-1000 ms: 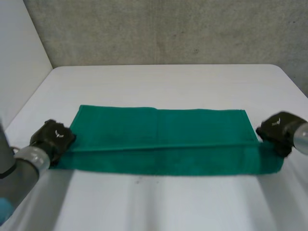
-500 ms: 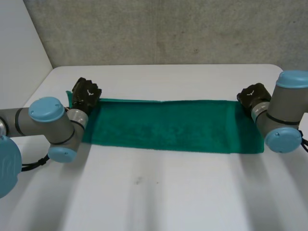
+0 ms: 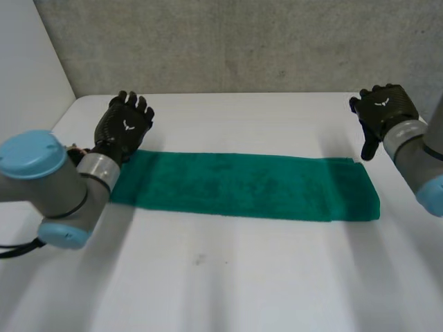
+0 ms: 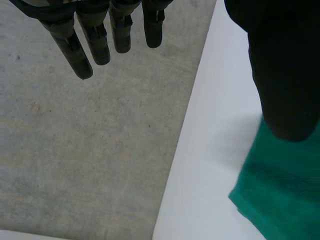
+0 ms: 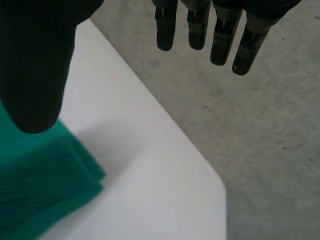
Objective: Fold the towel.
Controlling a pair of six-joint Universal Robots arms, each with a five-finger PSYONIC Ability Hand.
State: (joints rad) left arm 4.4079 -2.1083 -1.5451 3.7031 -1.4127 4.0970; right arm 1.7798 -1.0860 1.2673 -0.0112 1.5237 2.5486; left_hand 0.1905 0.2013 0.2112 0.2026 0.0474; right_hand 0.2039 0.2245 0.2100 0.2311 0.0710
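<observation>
Flat on desk (image 3: 228, 283), at centre: towel (image 3: 242, 185), folded into long green strip running 9 to 3 o'clock. At towel's 10 o'clock corner: left hand (image 3: 124, 126), fingers (image 4: 75, 45) straight, released, grasping nothing; towel end by thumb, clear of fingertips. At towel's 2 o'clock, apart from it: right hand (image 3: 382, 111), fingers (image 5: 220, 35) straight, released; towel corner beside thumb.

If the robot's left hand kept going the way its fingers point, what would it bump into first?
Nothing close, it seems. The open left hand points away from the green towel, over the table, toward the grey wall. That wall would likely come first, though depth is unclear.
</observation>
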